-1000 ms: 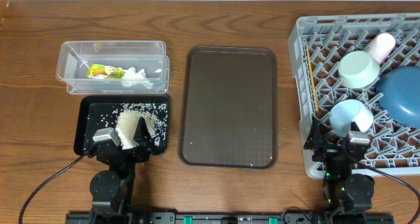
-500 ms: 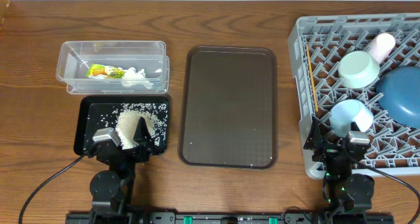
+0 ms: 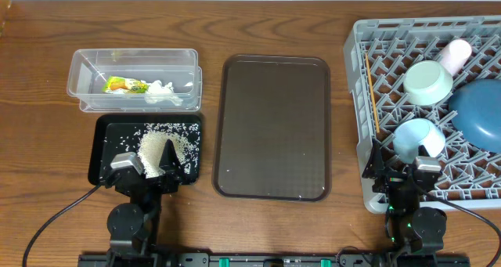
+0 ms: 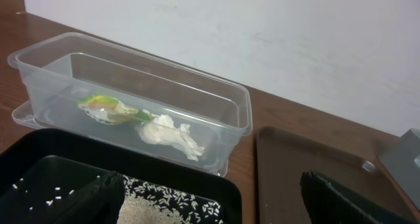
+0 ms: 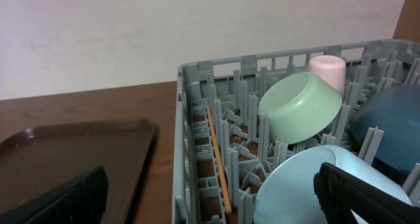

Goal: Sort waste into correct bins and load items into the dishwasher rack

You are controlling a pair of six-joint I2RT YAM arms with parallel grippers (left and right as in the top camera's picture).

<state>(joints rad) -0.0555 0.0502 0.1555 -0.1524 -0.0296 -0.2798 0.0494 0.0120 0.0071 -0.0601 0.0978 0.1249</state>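
A brown wooden table (image 3: 274, 24) meets a white wall (image 4: 295, 40). The left gripper (image 3: 149, 164), jaws wide and empty, hangs over the near end of the black tray (image 3: 106, 130), the rice (image 3: 160, 142) just ahead of its fingers (image 4: 354, 201). The right gripper (image 3: 401, 171), likewise spread, sits at the near edge of the rack (image 3: 356, 79), in front of a light-blue bowl (image 3: 419, 135).

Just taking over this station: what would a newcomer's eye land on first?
The big grey dishwasher rack at the right stands out, holding a dark blue dish, a pale mint bowl, a light-blue bowl, a pink cup and a wooden stick. At left, a mound of white rice lies in the black tray, with a snack wrapper and tissue in the clear tub behind it.
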